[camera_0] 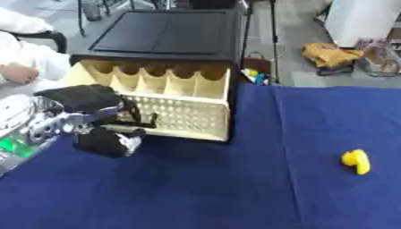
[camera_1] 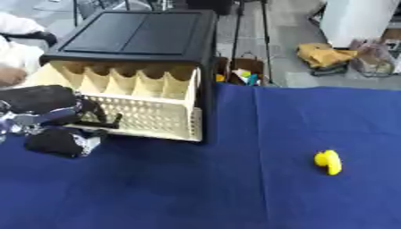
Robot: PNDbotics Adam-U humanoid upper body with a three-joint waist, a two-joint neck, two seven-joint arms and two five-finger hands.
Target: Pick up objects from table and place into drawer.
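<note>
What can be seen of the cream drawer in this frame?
The cream drawer is pulled out of a black cabinet, on the blue cloth. It looks like plastic, with a perforated front, scalloped dividers along its back and open top. The left robot hand is at its front left corner; contact cannot be told. Its contents are hidden.
</note>
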